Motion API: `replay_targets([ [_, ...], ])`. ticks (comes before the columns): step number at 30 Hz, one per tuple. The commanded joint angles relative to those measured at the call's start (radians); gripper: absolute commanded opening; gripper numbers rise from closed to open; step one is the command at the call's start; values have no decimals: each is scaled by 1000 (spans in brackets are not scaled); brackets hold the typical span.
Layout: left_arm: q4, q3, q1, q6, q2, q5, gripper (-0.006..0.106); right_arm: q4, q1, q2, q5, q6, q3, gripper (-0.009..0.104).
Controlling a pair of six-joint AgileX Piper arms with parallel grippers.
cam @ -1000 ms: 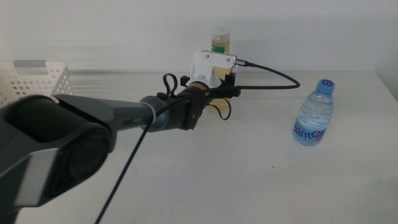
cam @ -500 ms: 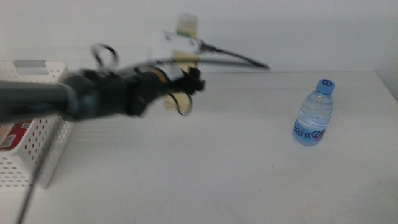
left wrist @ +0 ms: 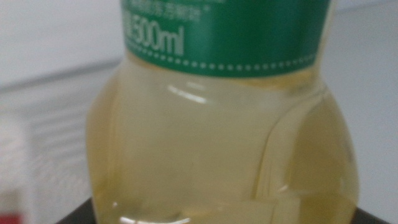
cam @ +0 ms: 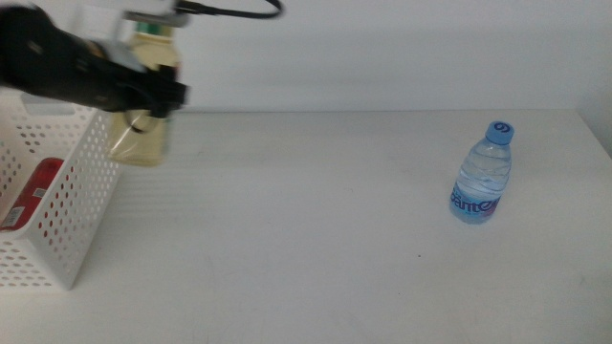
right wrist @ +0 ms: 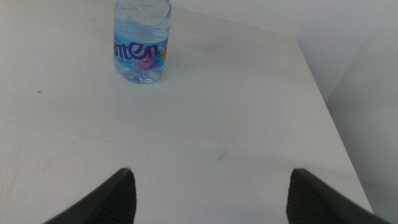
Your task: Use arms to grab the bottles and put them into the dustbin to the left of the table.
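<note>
Far left, the red can (cam: 33,191) lies inside the dustbin (cam: 67,205). Just beside the bin's rim, the left gripper (cam: 143,91) is clamped on the yellow-liquid bottle (cam: 143,129), lifted clear of the table (cam: 306,239). Over right stands the water bottle (cam: 483,177), with the right gripper (right wrist: 211,193) hovering nearby, jaws spread wide.

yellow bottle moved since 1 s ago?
Yes. The left gripper has carried the yellow bottle off the far table toward the picture's left, away from the water bottle, which stayed put. It now hangs by the dustbin rim.
</note>
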Motion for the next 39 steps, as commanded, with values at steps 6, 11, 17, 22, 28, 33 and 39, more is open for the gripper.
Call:
replay_targets([
  [6,-2,-271,191,28,-53,289,-5,-13,-7,-27,-67,-12,-5,63],
  [11,-1,-414,310,63,11,513,-5,-13,-7,-27,-67,-12,-5,63],
  [17,6,-492,416,96,108,669,-5,-13,-7,-27,-67,-12,-5,63],
  [22,-2,-492,468,108,191,665,-5,-13,-7,-27,-67,-12,-5,63],
  [28,67,-492,469,116,283,670,-5,-13,-7,-27,-67,-12,-5,63],
  [33,94,-492,469,123,335,676,-4,-13,-7,-27,-67,-12,-5,63],
  [39,107,-492,469,131,372,674,18,-13,-7,-27,-67,-12,-5,63],
])
